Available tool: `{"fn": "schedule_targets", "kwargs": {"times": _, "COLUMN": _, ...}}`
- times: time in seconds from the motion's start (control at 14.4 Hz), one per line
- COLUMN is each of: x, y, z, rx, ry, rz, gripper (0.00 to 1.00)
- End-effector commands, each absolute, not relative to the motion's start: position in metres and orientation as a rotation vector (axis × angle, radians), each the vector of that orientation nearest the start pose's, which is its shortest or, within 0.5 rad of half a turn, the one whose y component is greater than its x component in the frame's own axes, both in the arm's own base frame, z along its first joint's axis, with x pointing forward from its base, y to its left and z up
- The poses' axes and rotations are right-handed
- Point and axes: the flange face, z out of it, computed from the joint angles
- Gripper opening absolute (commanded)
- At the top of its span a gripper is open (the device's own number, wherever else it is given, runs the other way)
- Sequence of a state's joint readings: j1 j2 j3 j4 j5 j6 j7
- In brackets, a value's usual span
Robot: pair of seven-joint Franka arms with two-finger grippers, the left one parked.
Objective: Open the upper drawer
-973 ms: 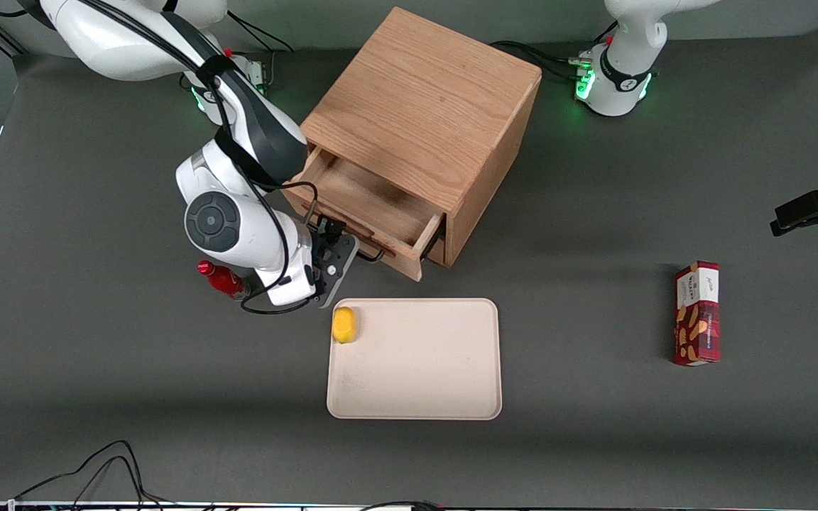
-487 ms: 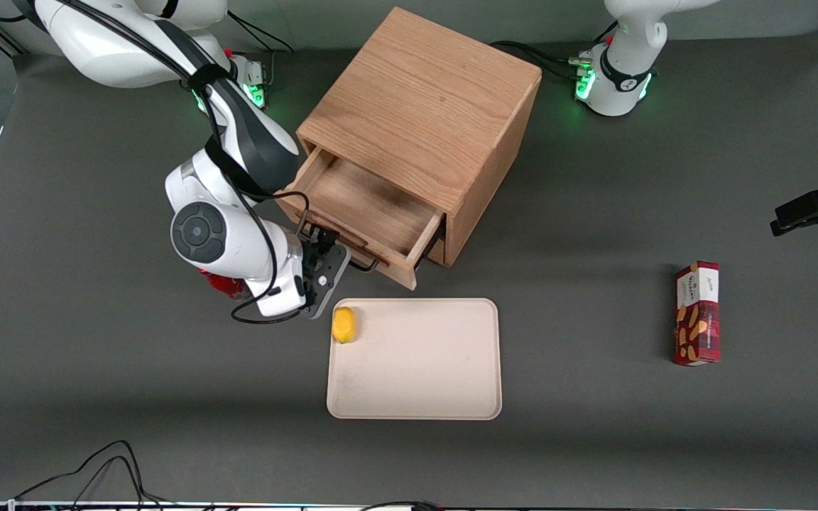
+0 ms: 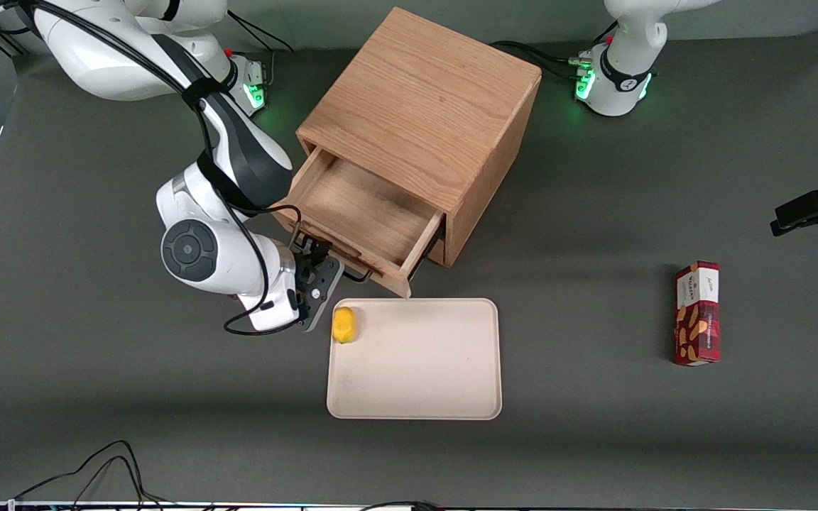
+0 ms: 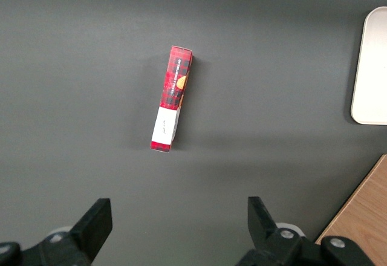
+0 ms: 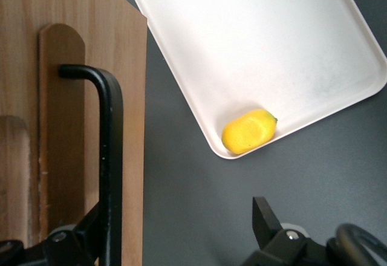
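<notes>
The oak cube cabinet (image 3: 423, 92) stands at the middle of the table. Its upper drawer (image 3: 363, 213) is pulled well out toward the front camera, and its bare wooden floor shows. The drawer's front corner reaches almost to the tray. My right gripper (image 3: 317, 273) is in front of the drawer, at its black wire handle (image 3: 359, 275). In the right wrist view the gripper (image 5: 178, 220) is open, fingers wide apart. The handle (image 5: 112, 157) runs just inside one finger (image 5: 91, 230), against the drawer front (image 5: 24, 66). The other finger (image 5: 263, 217) hangs over bare table.
A beige tray (image 3: 416, 369) lies nearer the front camera than the drawer, with a yellow fruit (image 3: 344, 324) in its corner beside my gripper. The fruit (image 5: 248, 132) and tray (image 5: 272, 36) also show from the wrist. A red snack box (image 3: 697, 313) lies toward the parked arm's end.
The upper drawer has slid farther out of the cabinet toward the tray. My gripper has moved the same way with the handle.
</notes>
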State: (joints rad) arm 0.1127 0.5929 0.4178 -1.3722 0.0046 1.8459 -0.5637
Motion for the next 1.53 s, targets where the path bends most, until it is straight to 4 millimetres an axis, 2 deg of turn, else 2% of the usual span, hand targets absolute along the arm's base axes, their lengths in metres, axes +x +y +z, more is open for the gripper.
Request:
{"fn": "schedule_targets", "kwargs": {"times": 0.0, "x": 0.654, "y": 0.293, "z": 0.387, "rx": -2.524, "ry": -1.471, "rz": 0.079, "gripper": 1.00}}
{"fn": "schedule_targets", "kwargs": {"times": 0.56, "x": 0.667, "y": 0.276, "z": 0.377, "rx": -2.519, "ry": -1.542, "rz": 0.081, "gripper": 1.00}}
{"fn": "schedule_targets", "kwargs": {"times": 0.63, "x": 0.672, "y": 0.267, "z": 0.376, "rx": -2.532, "ry": -1.525, "rz": 0.076, "gripper": 1.00}}
{"fn": "schedule_targets", "kwargs": {"times": 0.83, "x": 0.677, "y": 0.261, "z": 0.377, "rx": -2.529, "ry": -1.529, "rz": 0.086, "gripper": 1.00}}
{"fn": "schedule_targets", "kwargs": {"times": 1.11, "x": 0.688, "y": 0.254, "z": 0.390, "rx": -2.536, "ry": -1.513, "rz": 0.072, "gripper": 1.00}}
{"fn": "schedule_targets", "kwargs": {"times": 1.46, "x": 0.695, "y": 0.254, "z": 0.396, "rx": -2.546, "ry": -1.507, "rz": 0.046, "gripper": 1.00}}
